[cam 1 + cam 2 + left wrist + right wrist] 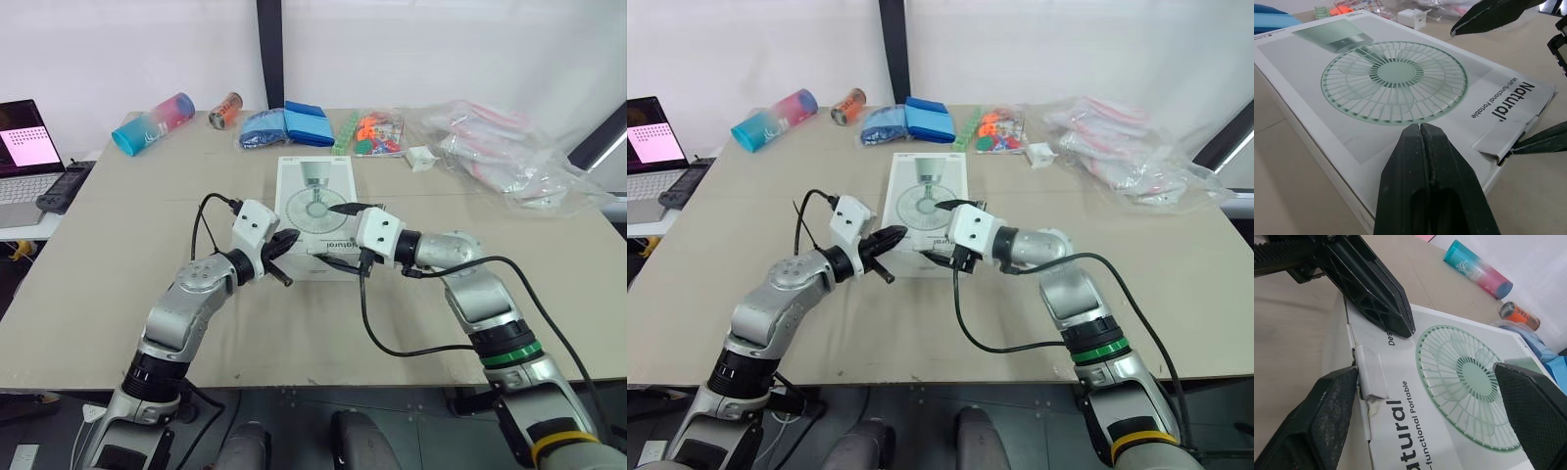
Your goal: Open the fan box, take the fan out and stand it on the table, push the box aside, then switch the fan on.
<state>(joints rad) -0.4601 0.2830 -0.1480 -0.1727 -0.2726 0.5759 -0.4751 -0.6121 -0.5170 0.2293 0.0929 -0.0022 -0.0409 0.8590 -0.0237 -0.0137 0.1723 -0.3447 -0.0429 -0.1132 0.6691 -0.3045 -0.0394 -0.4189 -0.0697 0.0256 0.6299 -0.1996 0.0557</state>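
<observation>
Lying flat mid-tabletop [147, 206], fan box [315, 211] has its printed fan side up and its long axis running away from the robot. Near end flap [1503, 142] is creased and slightly lifted; the rest of the box is closed. Left hand [1421, 128]: fingers pressed together, holding nothing, tip over the box top by its near left corner, contact unclear. Right hand [335, 233]: fingers spread wide, one at the near end flap, the other above the printed fan, nothing pinched. Along the far tabletop edge: pink-blue tumbler [153, 122], can [225, 110], blue pouches [289, 125], plastic bags [509, 157], small white block [421, 159]. Laptop [24, 147] off to the left.
</observation>
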